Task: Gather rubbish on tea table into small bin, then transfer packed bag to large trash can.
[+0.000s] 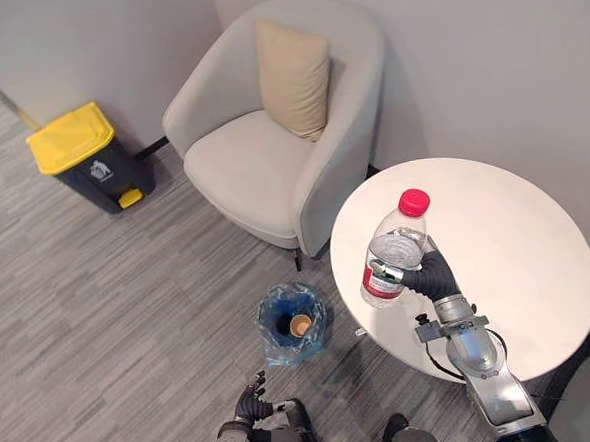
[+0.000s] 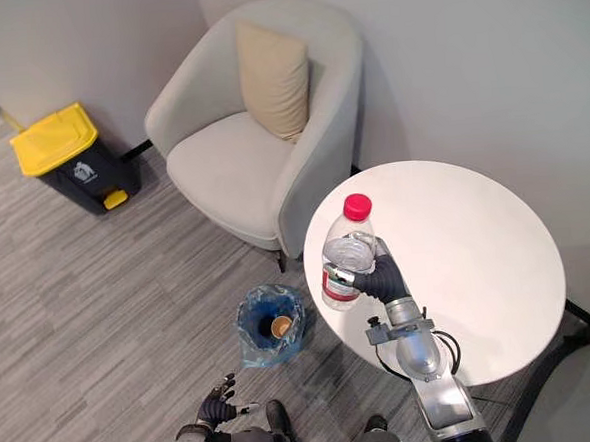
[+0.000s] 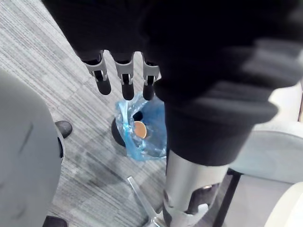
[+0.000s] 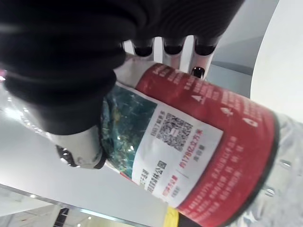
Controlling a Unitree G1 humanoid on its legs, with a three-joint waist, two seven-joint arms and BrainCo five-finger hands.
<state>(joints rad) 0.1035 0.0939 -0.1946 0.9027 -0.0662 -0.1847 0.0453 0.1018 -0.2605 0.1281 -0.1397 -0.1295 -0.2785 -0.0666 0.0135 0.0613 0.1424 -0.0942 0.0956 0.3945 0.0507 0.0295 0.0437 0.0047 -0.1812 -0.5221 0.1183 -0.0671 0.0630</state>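
**A:** What has the right hand (image 1: 425, 273) got?

**B:** Its fingers are curled round a clear, ribbed plastic water bottle (image 1: 395, 243) with a red cap and a red-and-white label. In the right wrist view the thumb presses on the label. The bottle is held up nearly upright over the left edge of the bench (image 1: 523, 257).

**A:** What is the bench like?

**B:** Round, with a smooth white top.

**A:** Where is the small bin (image 1: 284, 325)?

**B:** On the striped grey floor (image 1: 99, 293), just beside the bench's left edge and below the bottle. It is dark and lined with a crinkly blue plastic bag (image 1: 273, 348). 1 brown paper cup (image 1: 300, 326) lies inside.

**A:** And the left hand (image 1: 254, 404)?

**B:** Low, near the bin, with its fingers straight and relaxed, holding nothing.

**A:** Anything else?

**B:** A dark grey large trash can (image 1: 97, 178) with a yellow lid stands by the wall, well apart from the bin. A rounded beige fabric armchair (image 1: 242, 169) with 1 tan cushion (image 1: 291, 76) sits between it and the bench.
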